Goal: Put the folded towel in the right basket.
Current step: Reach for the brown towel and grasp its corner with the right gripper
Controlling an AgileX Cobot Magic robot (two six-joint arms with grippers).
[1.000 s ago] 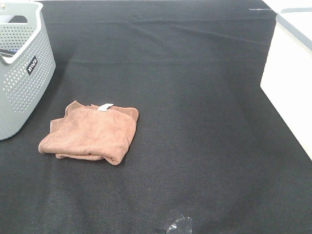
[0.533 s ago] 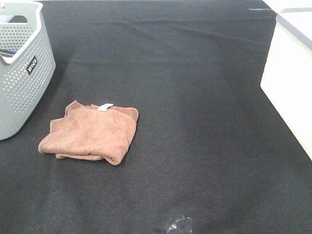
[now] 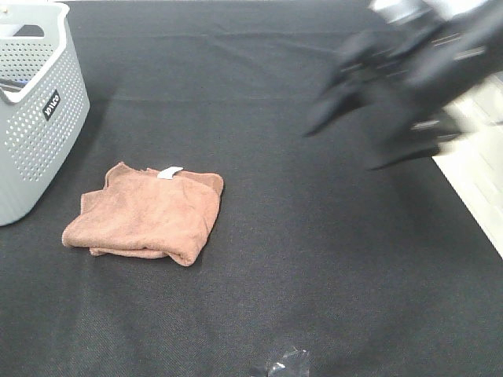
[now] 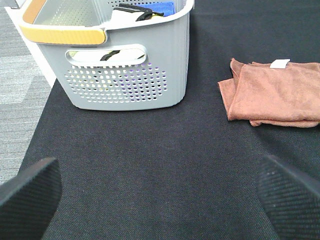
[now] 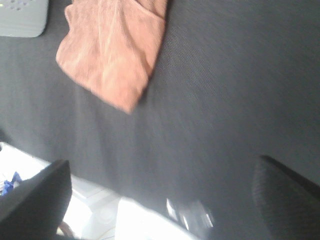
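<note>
The folded brown towel (image 3: 145,212) with a white tag lies flat on the black cloth, left of centre. It also shows in the left wrist view (image 4: 275,97) and, blurred, in the right wrist view (image 5: 115,50). My right gripper (image 3: 354,137) is a motion-blurred dark shape at the upper right, open and empty, well right of the towel and above the cloth. In its own view the right gripper (image 5: 160,200) stands wide open. My left gripper (image 4: 160,200) is open and empty, near the grey basket. The white right basket (image 3: 475,181) is partly hidden by the right arm.
A grey perforated basket (image 3: 35,110) stands at the far left, close to the towel, holding some items (image 4: 142,10). A small clear plastic scrap (image 3: 289,363) lies at the front edge. Black cloth (image 3: 259,259) covers the table.
My right arm has swung into the exterior high view from the upper right, in front of the white basket. The towel and grey basket have not moved.
</note>
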